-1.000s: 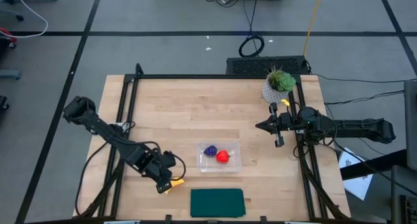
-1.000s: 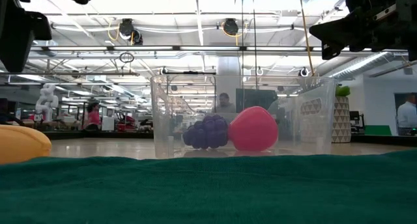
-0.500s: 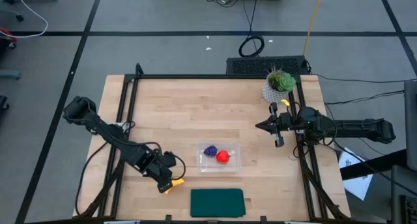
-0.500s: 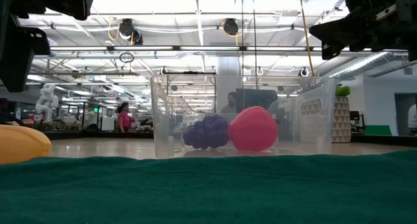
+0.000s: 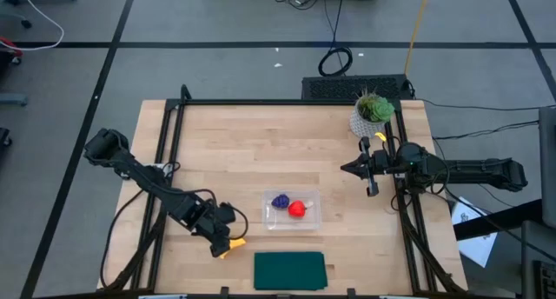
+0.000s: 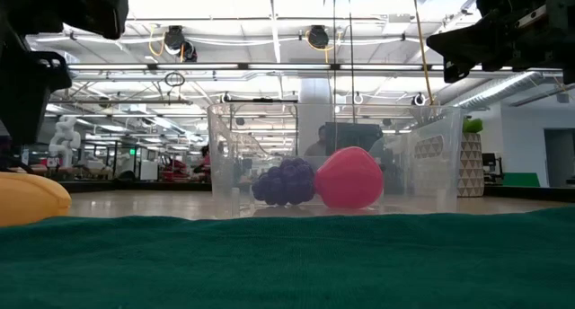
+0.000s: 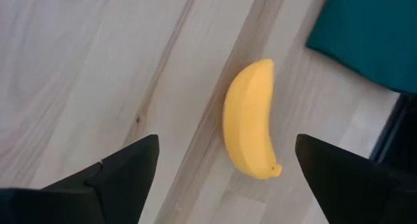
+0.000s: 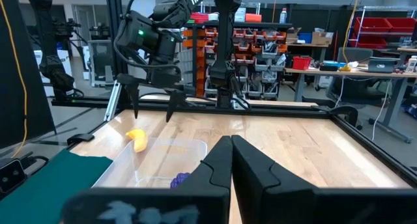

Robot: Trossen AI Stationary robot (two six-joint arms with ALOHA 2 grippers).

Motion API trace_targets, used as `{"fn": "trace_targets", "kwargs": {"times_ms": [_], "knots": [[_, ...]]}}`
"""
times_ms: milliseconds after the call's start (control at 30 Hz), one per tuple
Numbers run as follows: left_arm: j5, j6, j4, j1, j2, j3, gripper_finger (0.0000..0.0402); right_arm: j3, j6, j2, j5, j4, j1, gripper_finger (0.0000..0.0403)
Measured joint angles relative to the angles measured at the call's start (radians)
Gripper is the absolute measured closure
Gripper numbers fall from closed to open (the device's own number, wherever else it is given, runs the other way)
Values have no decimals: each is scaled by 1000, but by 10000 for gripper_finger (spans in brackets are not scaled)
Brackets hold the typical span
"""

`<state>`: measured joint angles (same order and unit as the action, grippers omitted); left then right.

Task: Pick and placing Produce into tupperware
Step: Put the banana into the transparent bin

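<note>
Left gripper (image 7: 221, 162) fingers spread; right gripper (image 8: 231, 160) pinched.

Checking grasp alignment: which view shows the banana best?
Left wrist view: the whole banana lies on bare wood, framed between the open left end effector fingers. High view shows a yellow sliver by the arm, low view only one end, right wrist view a distant blob.

Three produce pieces: grapes (image 5: 280, 202), strawberry (image 5: 297, 209), banana (image 5: 228, 244).

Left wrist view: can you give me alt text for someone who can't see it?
A yellow banana lies on the wooden table, centred between the two spread dark fingers of the open left gripper, not touching them. A corner of a dark green cloth shows beyond the banana.
</note>
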<state>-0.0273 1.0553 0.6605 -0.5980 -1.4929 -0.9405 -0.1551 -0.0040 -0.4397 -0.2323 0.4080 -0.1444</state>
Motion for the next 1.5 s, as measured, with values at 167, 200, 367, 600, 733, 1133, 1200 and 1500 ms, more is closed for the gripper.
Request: {"fn": "trace_targets", "kwargs": {"times_ms": [167,200,367,600,733,1133,1200,1500], "knots": [[0,-25,-29,5,0,0,34,0,0,0,0,0,0,403],[0,-26,-31,6,0,0,34,0,0,0,0,0,0,403],[0,-46,-31,10,-32,0,34,0,0,0,0,0,0,403],[46,-72,-95,15,-111,0,34,0,0,0,0,0,0,403],[68,-74,-97,15,-152,0,34,0,0,0,0,0,0,403],[105,-79,-95,28,-218,-3,34,0,0,0,0,-1,0,403],[105,-82,-95,29,-218,-3,34,0,0,0,0,-1,0,403],[103,-104,-82,35,-219,-3,35,0,-3,0,0,-1,0,403]]}}
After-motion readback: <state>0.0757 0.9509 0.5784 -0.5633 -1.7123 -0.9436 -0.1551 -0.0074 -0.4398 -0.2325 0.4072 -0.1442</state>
